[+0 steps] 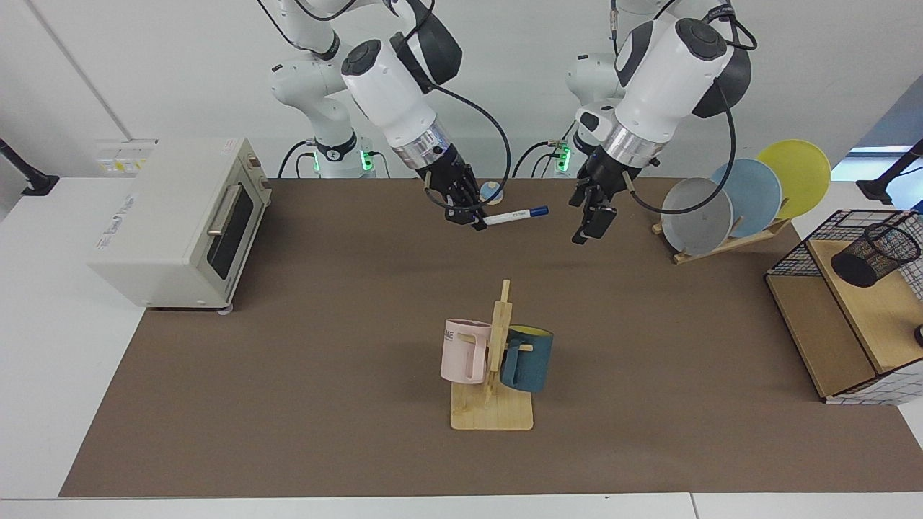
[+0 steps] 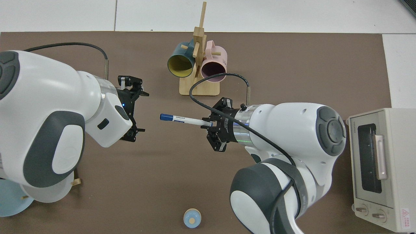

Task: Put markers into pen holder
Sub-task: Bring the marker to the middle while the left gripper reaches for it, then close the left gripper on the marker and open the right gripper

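The marker (image 1: 515, 214) looks like smooth, slightly glossy white plastic with a blue cap, pinched in the matt black right gripper (image 1: 472, 216), while the left gripper (image 1: 588, 220) at its 3 o'clock in the facing view shows the same matt black finish below a brushed metal wrist ring and glossy white arm shells. The table mat (image 1: 288, 404) is a matt brown, faintly textured sheet, and the mug rack (image 1: 497, 389) at the marker's 6 o'clock is pale bare wood carrying a matt pink mug (image 1: 461, 351) and a matt teal mug (image 1: 528, 359). At 3 o'clock, far off, the pen holder (image 1: 874, 254) is black wire mesh on a smooth wooden board inside a black wire basket (image 1: 793, 252), the plates (image 1: 743, 198) look smooth and lightly shiny, and the toaster oven (image 1: 173, 220) at 9 o'clock has a satin cream casing with a dark glossy door.
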{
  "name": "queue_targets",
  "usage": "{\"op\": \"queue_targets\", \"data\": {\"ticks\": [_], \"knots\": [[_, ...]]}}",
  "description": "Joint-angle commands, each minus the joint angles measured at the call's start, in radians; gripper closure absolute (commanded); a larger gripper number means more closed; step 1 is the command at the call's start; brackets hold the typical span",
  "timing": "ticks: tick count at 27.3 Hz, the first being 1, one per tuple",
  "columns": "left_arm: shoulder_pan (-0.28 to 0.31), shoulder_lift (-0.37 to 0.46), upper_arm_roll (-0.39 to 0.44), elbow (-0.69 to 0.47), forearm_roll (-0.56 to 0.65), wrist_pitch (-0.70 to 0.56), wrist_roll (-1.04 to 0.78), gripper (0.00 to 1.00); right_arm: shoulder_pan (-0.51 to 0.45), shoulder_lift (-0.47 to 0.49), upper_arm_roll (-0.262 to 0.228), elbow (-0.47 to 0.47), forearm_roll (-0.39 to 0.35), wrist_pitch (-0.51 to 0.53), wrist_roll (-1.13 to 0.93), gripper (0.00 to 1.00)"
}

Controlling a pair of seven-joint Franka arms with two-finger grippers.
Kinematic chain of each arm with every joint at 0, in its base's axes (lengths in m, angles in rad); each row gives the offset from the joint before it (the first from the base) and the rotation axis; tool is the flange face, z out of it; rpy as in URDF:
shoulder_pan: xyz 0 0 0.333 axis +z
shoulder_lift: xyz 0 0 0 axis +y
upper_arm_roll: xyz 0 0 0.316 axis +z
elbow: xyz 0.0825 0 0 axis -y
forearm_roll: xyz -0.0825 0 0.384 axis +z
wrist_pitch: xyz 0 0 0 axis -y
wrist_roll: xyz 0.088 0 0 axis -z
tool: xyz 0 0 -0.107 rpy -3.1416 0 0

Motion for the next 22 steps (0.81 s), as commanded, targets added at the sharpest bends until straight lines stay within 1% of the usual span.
{"op": "queue_targets", "data": {"ticks": [1, 4, 5, 6, 7, 9, 12, 13, 14, 15, 22], "knots": [[-0.018, 0.010, -0.036, 0.016, -0.003, 0.046, -0.057, 0.00, 0.020, 0.024, -0.005, 0.015, 0.024, 0.025, 0.025, 1.00], [-0.020, 0.010, -0.053, 0.015, 0.000, 0.048, -0.096, 0.02, 0.021, 0.025, -0.005, 0.015, 0.024, 0.039, 0.031, 1.00], [-0.021, 0.010, -0.058, 0.014, 0.000, 0.050, -0.097, 0.05, 0.021, 0.027, -0.005, 0.015, 0.024, 0.045, 0.032, 1.00], [-0.023, 0.010, -0.058, 0.013, 0.000, 0.050, -0.097, 0.11, 0.023, 0.027, -0.005, 0.015, 0.024, 0.045, 0.032, 1.00], [-0.023, 0.010, -0.059, 0.013, 0.000, 0.050, -0.099, 0.20, 0.021, 0.027, -0.005, 0.015, 0.024, 0.045, 0.032, 1.00], [-0.025, 0.010, -0.059, 0.010, 0.002, 0.050, -0.099, 0.47, 0.021, 0.027, -0.005, 0.015, 0.021, 0.045, 0.032, 1.00], [-0.025, 0.010, -0.061, 0.008, 0.020, 0.048, -0.099, 0.74, 0.021, 0.027, -0.005, 0.015, 0.019, 0.045, 0.031, 1.00], [-0.025, 0.010, -0.061, 0.008, 0.022, 0.047, -0.102, 0.86, 0.021, 0.027, -0.005, 0.015, 0.019, 0.045, 0.031, 1.00], [-0.025, 0.010, -0.062, 0.008, 0.022, 0.040, -0.111, 0.95, 0.021, 0.027, -0.005, 0.015, 0.019, 0.045, 0.031, 1.00], [-0.025, 0.010, -0.062, 0.008, 0.022, 0.036, -0.123, 1.00, 0.021, 0.027, -0.005, 0.015, 0.019, 0.045, 0.029, 1.00], [-0.025, 0.010, -0.064, 0.010, 0.029, 0.028, -0.142, 1.00, 0.020, 0.027, -0.005, 0.015, 0.019, 0.045, 0.025, 1.00]]}}
